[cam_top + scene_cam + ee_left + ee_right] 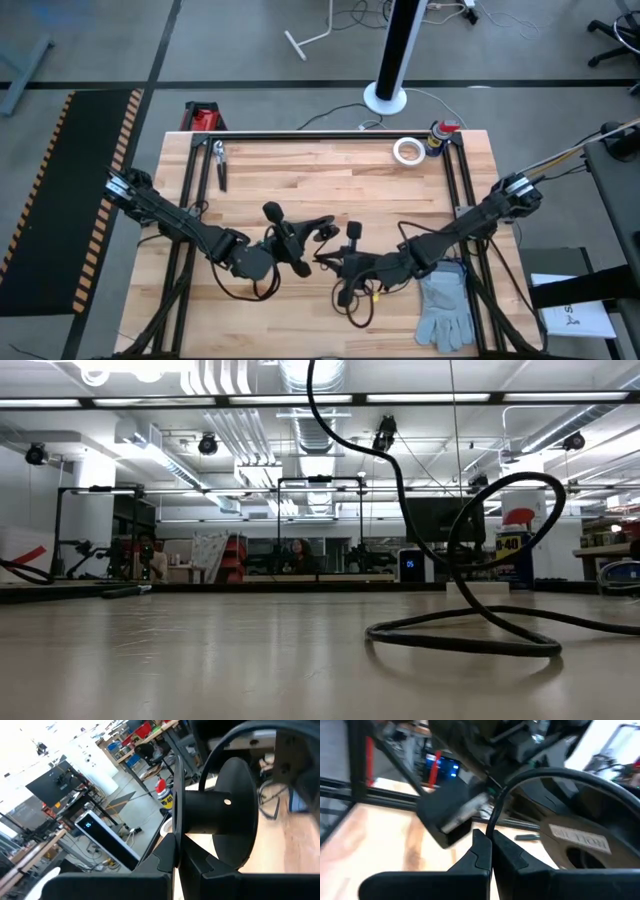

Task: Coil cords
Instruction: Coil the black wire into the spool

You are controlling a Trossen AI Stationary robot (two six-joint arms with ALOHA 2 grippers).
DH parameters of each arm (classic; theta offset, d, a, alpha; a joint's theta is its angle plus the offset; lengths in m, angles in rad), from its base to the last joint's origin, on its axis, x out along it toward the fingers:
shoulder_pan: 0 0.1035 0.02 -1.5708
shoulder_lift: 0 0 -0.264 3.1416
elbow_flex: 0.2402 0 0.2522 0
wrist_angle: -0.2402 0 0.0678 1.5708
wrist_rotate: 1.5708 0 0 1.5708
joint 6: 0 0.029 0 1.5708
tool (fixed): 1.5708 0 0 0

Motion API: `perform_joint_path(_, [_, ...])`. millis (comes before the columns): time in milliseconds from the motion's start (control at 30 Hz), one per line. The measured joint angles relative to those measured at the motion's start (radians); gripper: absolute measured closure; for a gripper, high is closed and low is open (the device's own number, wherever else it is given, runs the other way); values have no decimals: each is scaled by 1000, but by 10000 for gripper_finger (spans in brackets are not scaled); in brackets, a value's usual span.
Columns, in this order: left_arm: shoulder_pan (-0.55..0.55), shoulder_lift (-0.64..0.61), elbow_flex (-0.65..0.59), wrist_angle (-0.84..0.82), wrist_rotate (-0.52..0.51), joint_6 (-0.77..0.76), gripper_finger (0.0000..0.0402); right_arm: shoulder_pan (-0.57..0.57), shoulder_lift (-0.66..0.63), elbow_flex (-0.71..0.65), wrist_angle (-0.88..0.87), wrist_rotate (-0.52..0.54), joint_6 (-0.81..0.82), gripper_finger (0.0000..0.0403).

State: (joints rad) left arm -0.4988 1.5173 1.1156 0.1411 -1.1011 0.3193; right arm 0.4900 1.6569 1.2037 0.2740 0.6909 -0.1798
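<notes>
Item, cord (492,817): my right gripper (491,845) is pinching it tight, my left gripper (178,851) is clamping a black spool (225,817) by its rim — winding slowly, keeping tension even.

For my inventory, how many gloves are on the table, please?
1: a grey glove on the table's right side, lowest in the high view; another might be hidden, though none shows.

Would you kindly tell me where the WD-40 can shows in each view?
High view: WD-40 can at the table's far right corner.
Low view: right of middle, behind the black cord.
Left wrist view: near the middle.
Right wrist view: not in it.
Shared landmark: the black cord.
</notes>
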Motion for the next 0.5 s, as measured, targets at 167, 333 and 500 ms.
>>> perform_joint_path(167, [9, 0, 0, 16, 18, -70, 402, 0, 5, 0, 0, 50, -38, 403])
perform_joint_path(333, [24, 0, 0, 52, 57, -128, 402, -4, 5, 0, 0, 121, -50, 403])
perform_joint_path(500, [45, 0, 0, 58, 101, -250, 402, -4, 5, 0, 0, 207, -53, 403])
